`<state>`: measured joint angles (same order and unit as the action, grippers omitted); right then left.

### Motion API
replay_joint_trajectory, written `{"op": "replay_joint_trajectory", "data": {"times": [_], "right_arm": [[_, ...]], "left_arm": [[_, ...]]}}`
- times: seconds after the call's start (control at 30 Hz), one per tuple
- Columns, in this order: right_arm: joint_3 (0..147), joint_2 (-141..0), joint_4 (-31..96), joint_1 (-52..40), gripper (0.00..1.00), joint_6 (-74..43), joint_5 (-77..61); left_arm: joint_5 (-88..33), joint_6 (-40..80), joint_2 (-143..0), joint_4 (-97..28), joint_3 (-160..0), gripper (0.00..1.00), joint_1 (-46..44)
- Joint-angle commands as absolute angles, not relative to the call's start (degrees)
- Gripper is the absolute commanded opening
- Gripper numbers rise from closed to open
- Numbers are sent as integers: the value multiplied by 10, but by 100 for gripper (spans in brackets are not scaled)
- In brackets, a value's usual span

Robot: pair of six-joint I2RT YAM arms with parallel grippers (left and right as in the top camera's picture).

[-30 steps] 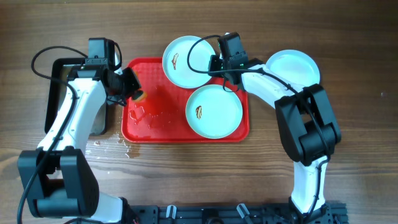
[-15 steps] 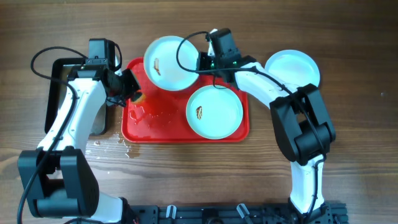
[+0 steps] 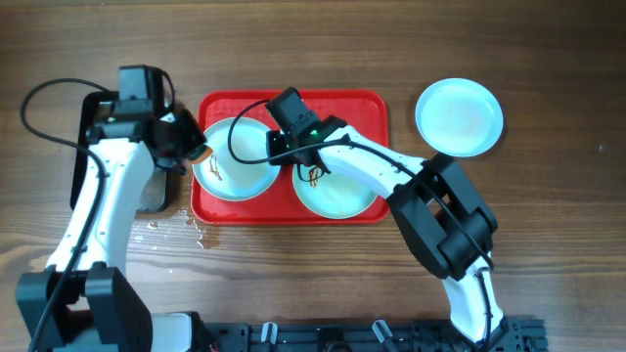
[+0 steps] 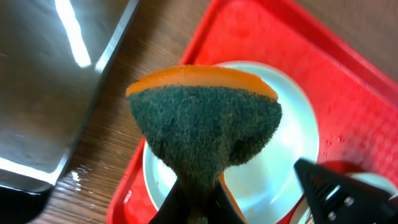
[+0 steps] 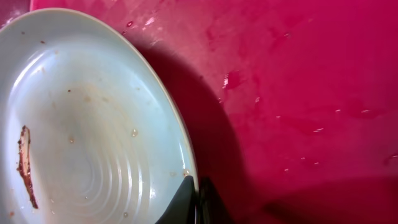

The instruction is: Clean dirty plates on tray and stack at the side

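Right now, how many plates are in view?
3. The left plate lies on the red tray, its rim in the right tool; the middle plate also on the tray, partly under the arm; the right plate on the table.

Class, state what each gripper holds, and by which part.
Left gripper: the sponge, pinched at its narrow end. Right gripper: the left plate, by its rim.
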<state>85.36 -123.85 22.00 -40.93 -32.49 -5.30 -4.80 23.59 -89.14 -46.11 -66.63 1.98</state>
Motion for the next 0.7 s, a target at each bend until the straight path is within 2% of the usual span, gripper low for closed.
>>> {"op": "replay_joint_trajectory", "data": {"times": [0.0,0.17,0.43,0.67], "right_arm": [[863,-1224,223,-406,4,-315,-28],[863,-1224,228,-406,4,-315,-28],[863,-1224,234,-406,4,-315,-27],[863,-1224,236,-406,4,-312,-25]], "left_arm": [[-66,233,-915,-439,-630,4,-11],[-129,233,-962,-380,-605,4,-52],[-123,244,-1052,-331,-605,4,-94],[65,244,-1097,-365,-605,4,-94]]}}
